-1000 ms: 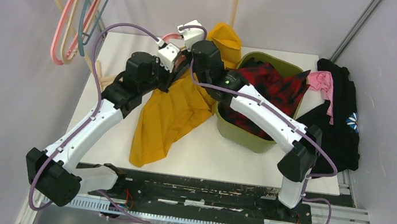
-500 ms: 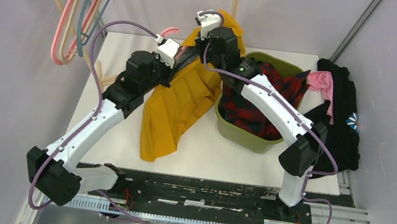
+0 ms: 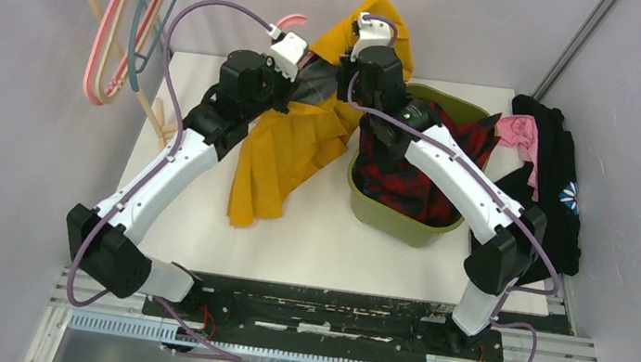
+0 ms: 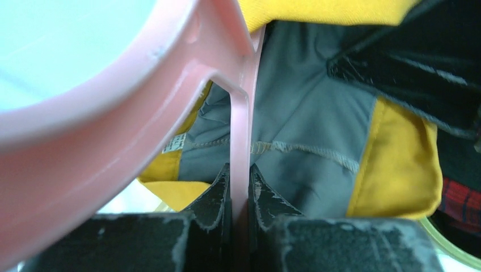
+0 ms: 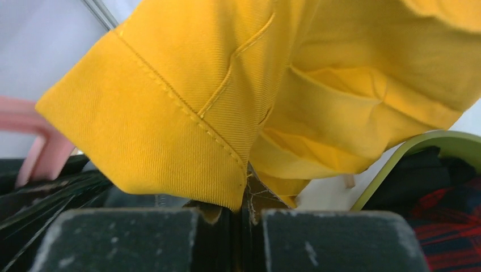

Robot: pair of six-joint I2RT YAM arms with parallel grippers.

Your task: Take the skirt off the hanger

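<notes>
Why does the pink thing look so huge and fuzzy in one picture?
Left wrist view: the pink hanger sits right against the lens, so it looms large and soft-edged, while the yellow skirt behind it looks sharper. Right wrist view: the skirt's weave and stitching show crisply. Top view: evenly lit and sharp throughout.

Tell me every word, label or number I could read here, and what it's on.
No text here can be read.
White tag inside the skirt: print too blurred to read.
Black garment on the right: a flower print, no words.
</notes>
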